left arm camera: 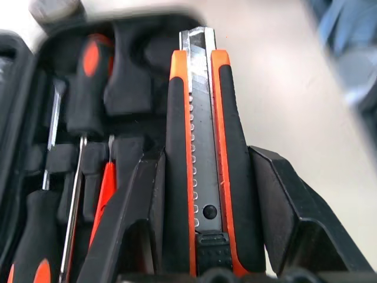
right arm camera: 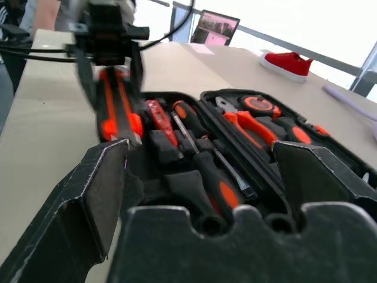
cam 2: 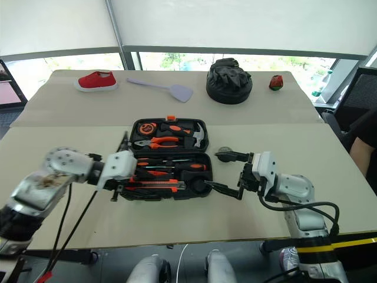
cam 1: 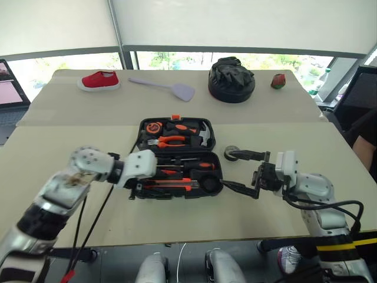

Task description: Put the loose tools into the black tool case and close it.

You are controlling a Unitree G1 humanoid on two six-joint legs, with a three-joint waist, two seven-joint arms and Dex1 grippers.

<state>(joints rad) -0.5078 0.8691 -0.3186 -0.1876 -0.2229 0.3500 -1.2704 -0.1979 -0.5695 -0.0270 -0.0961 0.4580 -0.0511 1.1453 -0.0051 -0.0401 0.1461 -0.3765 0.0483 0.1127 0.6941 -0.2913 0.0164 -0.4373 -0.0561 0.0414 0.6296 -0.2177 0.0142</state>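
Flat rectangular black plastic hinged tool case (cam 1: 177, 158): lain open at the middle of the beige desk (cam 1: 70, 177), lid half far, base half near.

Lid half, contents: orange-and-black tape measure (cam 1: 154, 127) at the left; orange-handled pliers (cam 1: 172, 141); a hammer with a steel head (cam 1: 203, 137) at the right.

Base half, contents: two black-and-orange-handled screwdrivers (right arm camera: 219, 187) lain lengthwise in moulded slots; a slim all-orange screwdriver (right arm camera: 158, 114) beside them; an orange-and-black utility knife (left arm camera: 200, 159) along the near edge, not yet seated in the case.

Left claw (left arm camera: 206, 236): placed over the near left end of the case, its black fingers (left arm camera: 294, 218) closed on either side of the utility knife handle, which is pinched between them.

Right claw (cam 1: 247, 174): held just right of the case, aimed left, spread wide, nothing between the fingers.

Far part of desk: red shoe (cam 1: 99, 80) at the left; lilac spatula (cam 1: 168, 87); round black lumpy bundle (cam 1: 231, 79); small red-and-green object (cam 1: 278, 81) at the right.
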